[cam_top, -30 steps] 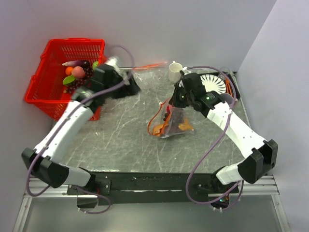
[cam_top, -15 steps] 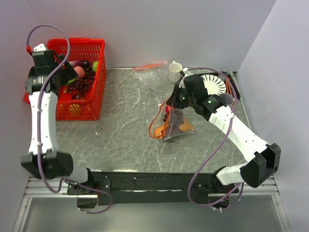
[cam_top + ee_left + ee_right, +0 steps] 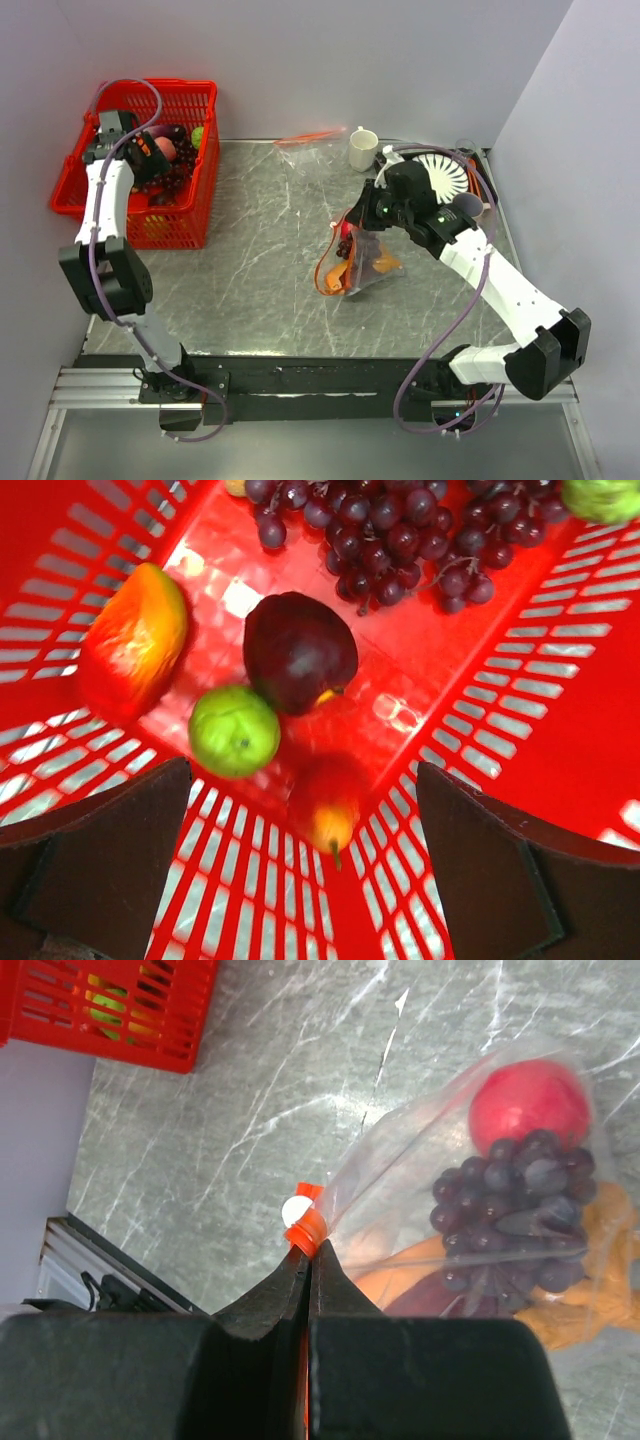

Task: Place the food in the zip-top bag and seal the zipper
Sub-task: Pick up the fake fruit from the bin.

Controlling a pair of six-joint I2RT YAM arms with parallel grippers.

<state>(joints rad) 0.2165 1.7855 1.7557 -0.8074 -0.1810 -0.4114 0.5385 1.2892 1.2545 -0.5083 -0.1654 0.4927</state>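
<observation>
The zip-top bag point(image 3: 420, 1130) sits mid-bench point(image 3: 260, 285), holding a red fruit point(image 3: 528, 1105), grape bunch point(image 3: 505, 1210) and orange-brown piece point(image 3: 590, 1285) — the right fingers point(image 3: 260, 1310) pinch its zipper point(image 3: 303, 1222). The left fingers point(image 3: 100, 865) hang spread wide over the red basket point(image 3: 560, 680), holding nothing.

Top cam: soft, even overhead light, sharp pic, only faint shadows on the table point(image 3: 260, 270). Left wrist cam: white glare on basket point(image 3: 560, 610) floor, red-yellow fruit point(image 3: 330, 805) blurred, lower corners dark. Right wrist cam: bright, bag point(image 3: 400, 1150) glints, right gripper point(image 3: 307, 1255) a bit soft up close.
</observation>
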